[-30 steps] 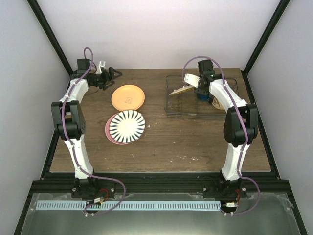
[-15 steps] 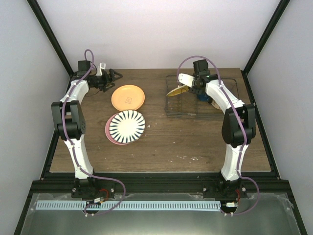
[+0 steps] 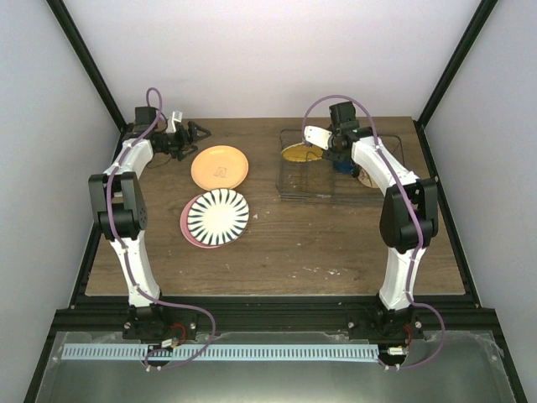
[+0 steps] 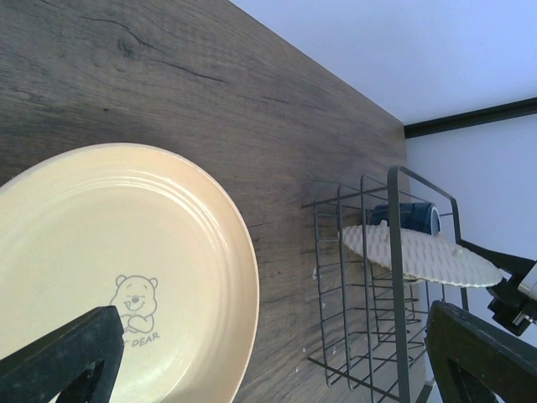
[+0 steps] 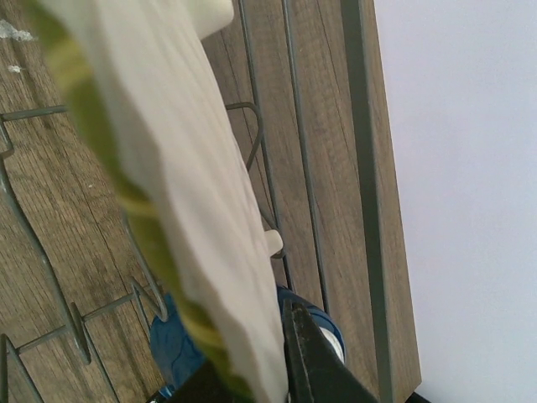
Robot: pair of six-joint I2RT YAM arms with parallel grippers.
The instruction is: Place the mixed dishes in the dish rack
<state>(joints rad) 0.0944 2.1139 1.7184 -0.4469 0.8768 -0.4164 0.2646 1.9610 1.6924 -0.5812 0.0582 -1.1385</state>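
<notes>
My right gripper [image 3: 321, 149] is shut on the rim of the yellow grid-patterned plate [image 3: 295, 153] and holds it tilted over the left end of the dark wire dish rack [image 3: 336, 195]. In the right wrist view the plate [image 5: 168, 168] fills the frame between my fingers [image 5: 315, 361]. The dark blue mug [image 3: 344, 165] lies in the rack beside it. A cream bowl [image 3: 367, 177] is in the rack, partly hidden by my arm. The striped plate [image 3: 218, 216] lies on the pink plate [image 3: 185, 220] on the table. My left gripper [image 3: 195, 130] is open and empty at the far left.
A peach plate with a bear print [image 3: 219, 166] lies on the table just in front of my left gripper; it fills the lower left of the left wrist view [image 4: 109, 277]. That view also shows the rack [image 4: 369, 277] and the held plate [image 4: 411, 252]. Dark frame posts edge the table.
My right gripper has moved the yellow plate left and toward the far side over the rack, turning it so more of its yellow face shows. The left arm has barely moved.
</notes>
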